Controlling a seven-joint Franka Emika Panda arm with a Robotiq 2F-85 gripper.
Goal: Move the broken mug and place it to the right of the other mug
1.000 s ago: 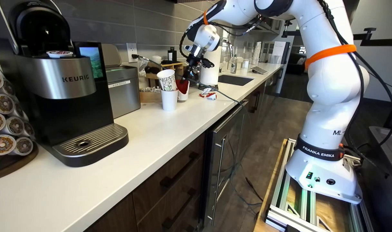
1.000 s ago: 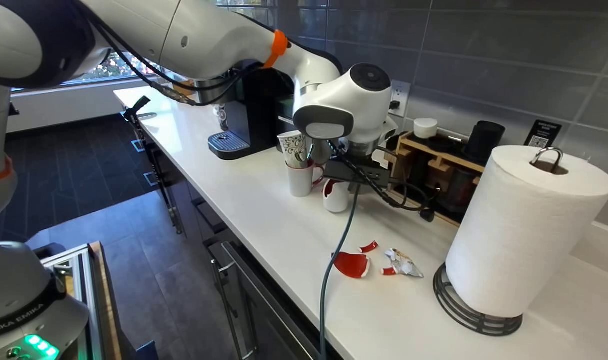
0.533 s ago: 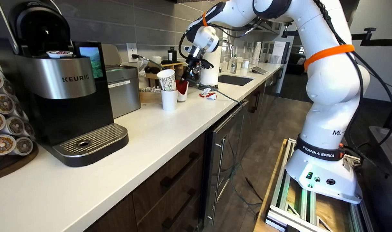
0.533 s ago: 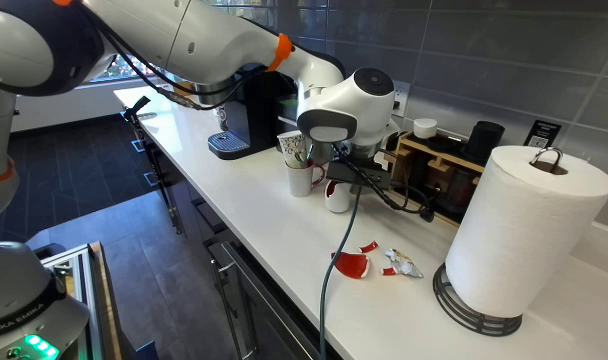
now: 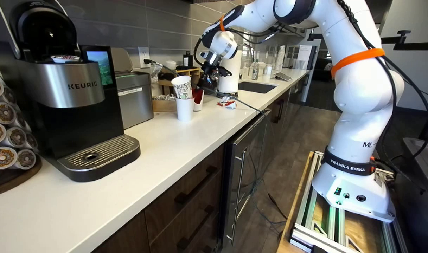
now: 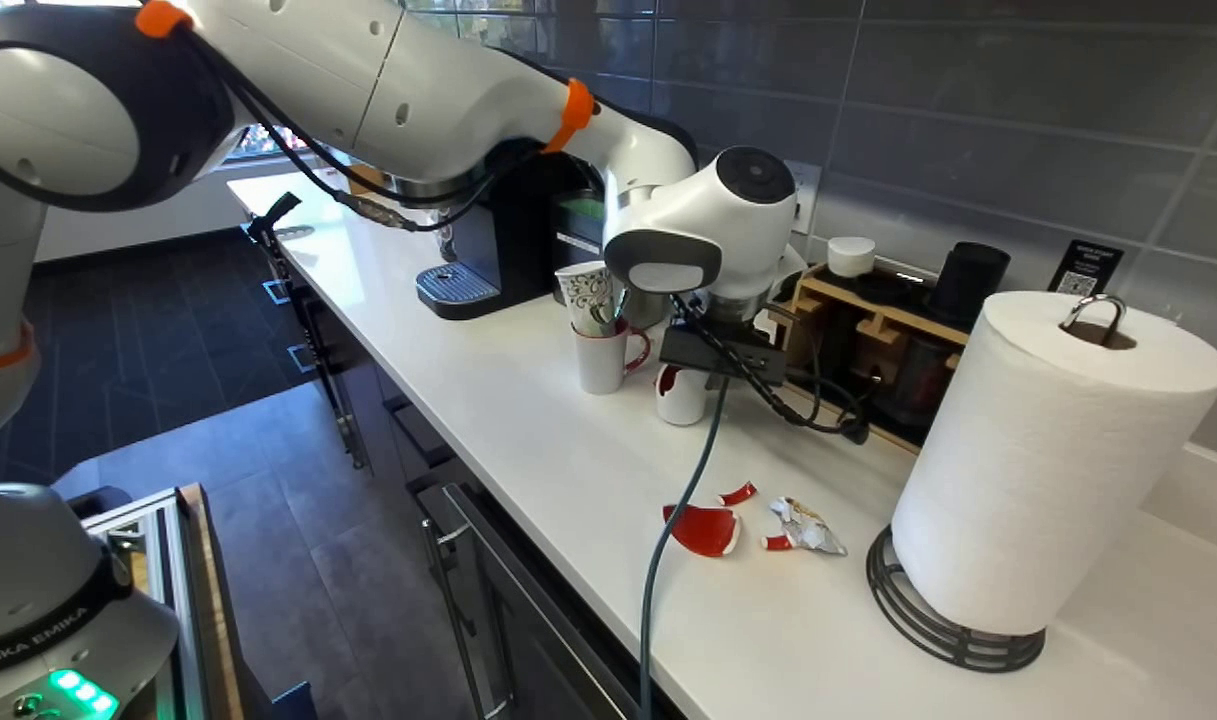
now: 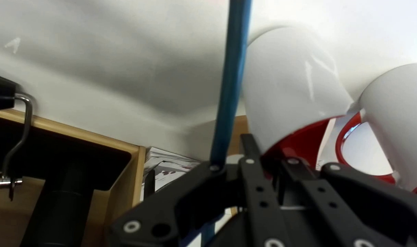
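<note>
Counter, long, pale and glossy, with the smooth white arm bent over it; the job looks nearly through to me, settling and release being what is left; a fat, matte roll of paper stands well apart from the work. The gripper has its jaws drawn close together, pinching the wall of the broken mug at the rim, one outside, one within; that mug is upright or nearly so, just beside the other mug, on its right in an exterior view; whether its base touches down I can't tell. Both are slick, white and ceramic-looking outside; the other mug has a looped red handle, the broken mug a slanting, uneven edge over a red inside; a tapered, scroll-printed cup sits in the other mug; last lie a curved red shard, crumpled silvery foil and a small red chip.
</note>
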